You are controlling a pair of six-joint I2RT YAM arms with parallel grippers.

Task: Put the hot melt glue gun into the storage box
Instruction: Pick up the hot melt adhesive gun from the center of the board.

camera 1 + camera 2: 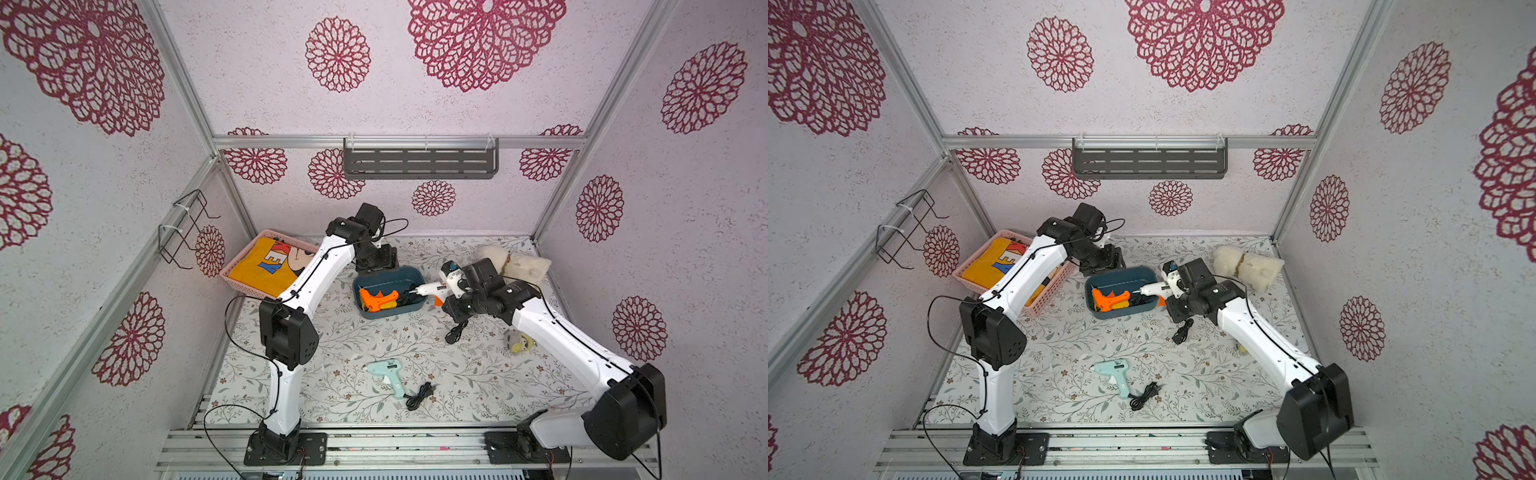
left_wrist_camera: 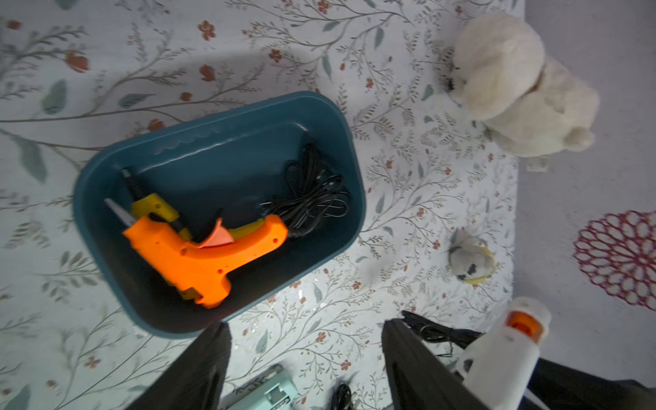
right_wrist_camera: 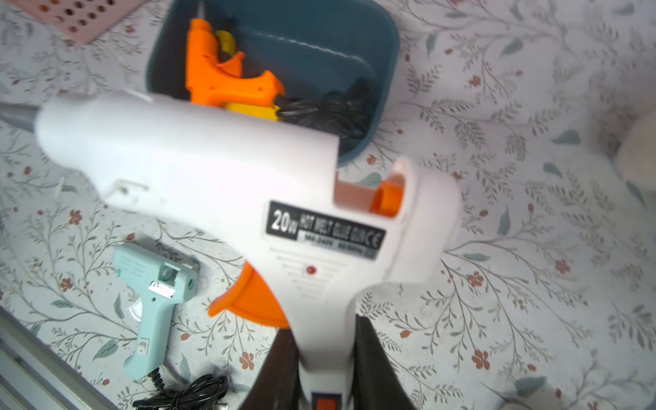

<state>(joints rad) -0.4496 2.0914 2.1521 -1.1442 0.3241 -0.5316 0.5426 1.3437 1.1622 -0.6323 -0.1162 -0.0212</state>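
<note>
Here the right hand (image 3: 323,330) grips the white glue gun (image 3: 213,170) near the storage box (image 3: 387,67); the left hand (image 2: 307,324) is open.

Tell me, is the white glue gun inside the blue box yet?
Not yet. The right gripper holds the white glue gun by its handle beside the storage box; only the nozzle reaches over the rim.

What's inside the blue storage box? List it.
The storage box holds an orange glue gun over a yellow glue gun, plus a black cord. The yellow one is mostly covered.
</note>
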